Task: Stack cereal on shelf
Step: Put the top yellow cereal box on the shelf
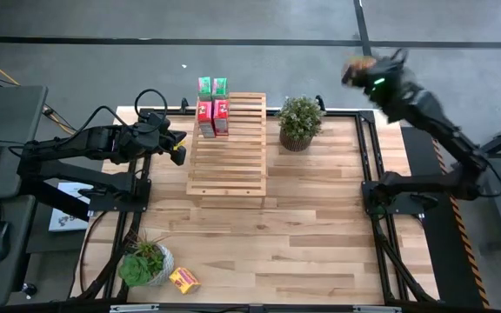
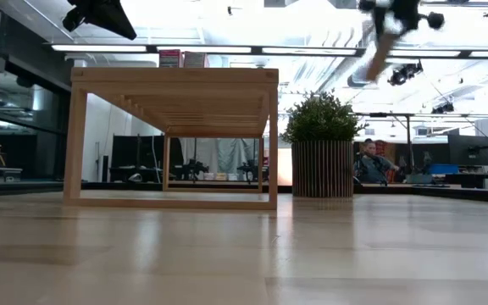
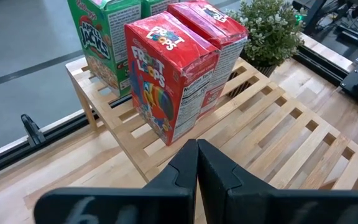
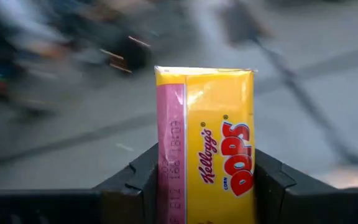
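The pale slatted shelf (image 1: 227, 148) stands mid-table. On its far end stand two green cereal boxes (image 1: 212, 86) and two red ones (image 1: 213, 117), also seen in the left wrist view as red boxes (image 3: 166, 81) and green ones (image 3: 98, 31). One yellow box (image 1: 183, 279) lies flat on the table near the near left corner. My left gripper (image 1: 178, 145), shut and empty, hovers just left of the shelf. My right gripper (image 1: 368, 76) is raised beyond the far right corner, shut on the other yellow box (image 4: 216, 124). My right gripper pinches the yellow cereal box between its two fingers (image 4: 143, 177), one on each side of the box near its lower end (image 4: 185, 186). A narrow printed side faces the wrist camera and most of the box stands out past the fingers. It is lifted clear, high above the table.
A potted plant (image 1: 299, 122) stands right of the shelf's far end, and a second one (image 1: 144, 263) sits beside the lying yellow box. The near and right parts of the shelf top (image 3: 291, 130) are bare slats. A person (image 2: 369, 161) sits in the room beyond.
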